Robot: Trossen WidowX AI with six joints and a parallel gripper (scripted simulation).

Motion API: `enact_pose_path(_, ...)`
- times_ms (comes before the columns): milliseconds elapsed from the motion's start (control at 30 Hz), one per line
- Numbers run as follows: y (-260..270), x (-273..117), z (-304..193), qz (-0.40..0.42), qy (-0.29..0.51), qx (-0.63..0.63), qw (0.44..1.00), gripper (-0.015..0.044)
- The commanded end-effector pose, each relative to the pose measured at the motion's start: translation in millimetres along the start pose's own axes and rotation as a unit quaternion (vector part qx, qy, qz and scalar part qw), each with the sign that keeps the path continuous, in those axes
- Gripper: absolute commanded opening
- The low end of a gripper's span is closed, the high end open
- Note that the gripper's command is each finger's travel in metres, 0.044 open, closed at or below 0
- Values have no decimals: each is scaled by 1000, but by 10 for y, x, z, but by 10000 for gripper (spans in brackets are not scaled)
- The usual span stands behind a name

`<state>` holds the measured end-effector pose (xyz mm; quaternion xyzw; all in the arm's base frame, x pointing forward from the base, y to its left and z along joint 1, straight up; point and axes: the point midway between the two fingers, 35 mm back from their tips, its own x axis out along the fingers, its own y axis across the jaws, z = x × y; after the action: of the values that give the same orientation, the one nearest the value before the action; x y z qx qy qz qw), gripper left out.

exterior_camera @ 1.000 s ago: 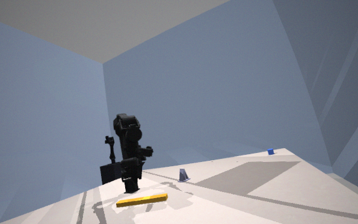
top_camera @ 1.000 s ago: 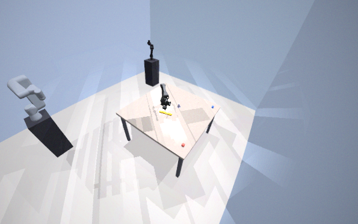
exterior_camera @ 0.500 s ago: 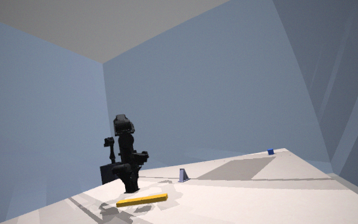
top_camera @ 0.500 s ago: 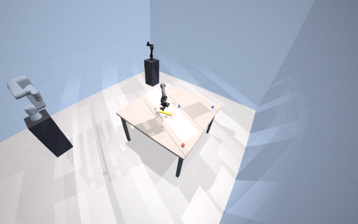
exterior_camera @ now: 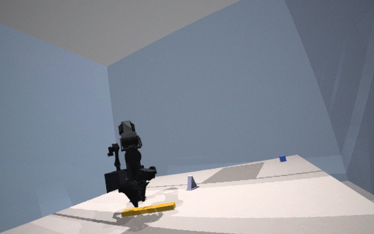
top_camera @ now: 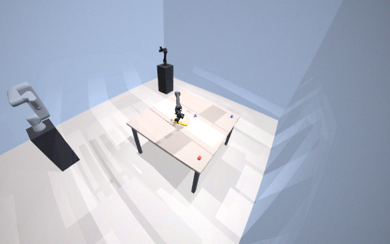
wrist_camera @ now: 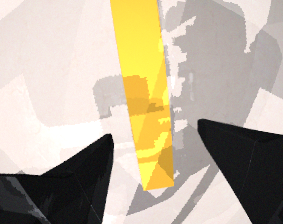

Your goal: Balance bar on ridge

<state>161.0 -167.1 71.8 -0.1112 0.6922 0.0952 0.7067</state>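
Note:
The yellow bar [top_camera: 183, 124] [exterior_camera: 159, 208] [wrist_camera: 142, 60] lies flat on the table [top_camera: 142, 122] [exterior_camera: 262, 201]. My gripper [top_camera: 177, 121] [exterior_camera: 139, 203] [wrist_camera: 156, 132] is open and low over the bar, near its left end in the exterior view. In the wrist view the bar runs between the two spread fingers, with one end just past the fingertips and the other out of view at the top. Neither finger is seen touching it. The small lilac-grey ridge [top_camera: 195, 115] [exterior_camera: 190, 183] stands on the table to the right of the gripper in the top and exterior views, with nothing on it.
A blue cube [top_camera: 231, 116] [exterior_camera: 282, 158] lies near the table's far right corner. A red cube [top_camera: 199, 157] lies near the front corner. Two other arms stand on dark pedestals [top_camera: 165, 79] [top_camera: 55, 145] off the table.

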Motion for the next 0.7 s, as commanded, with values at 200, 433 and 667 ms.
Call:
enact_pose_path(200, 14, 179, -15, 4, 4, 2, 1000, 315)
enact_pose_path(433, 18, 268, -17, 4, 4, 2, 1000, 315)
enact_pose_path(667, 18, 268, -17, 4, 4, 2, 1000, 315)
